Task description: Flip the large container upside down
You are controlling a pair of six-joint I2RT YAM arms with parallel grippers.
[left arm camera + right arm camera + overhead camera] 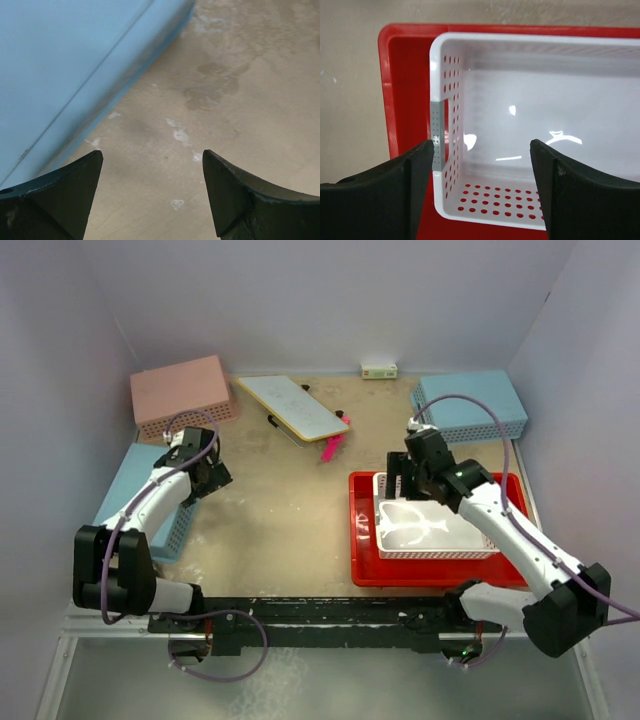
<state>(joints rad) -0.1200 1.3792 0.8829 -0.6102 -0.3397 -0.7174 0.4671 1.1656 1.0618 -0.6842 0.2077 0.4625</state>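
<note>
The red tray [362, 540] lies on the desk [280, 520], right side, long axis crosswise, with a white basket [435, 528] inside. The right claw [402, 482], jaws apart, hangs above its far-left part; the left claw [213, 478], likewise parted, is well apart.

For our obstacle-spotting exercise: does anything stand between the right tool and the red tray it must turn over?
Yes. A white perforated basket sits inside the red tray, covering most of its floor, directly below the open right tool. Only the tray's rim and a strip beside the basket are bare.
</note>
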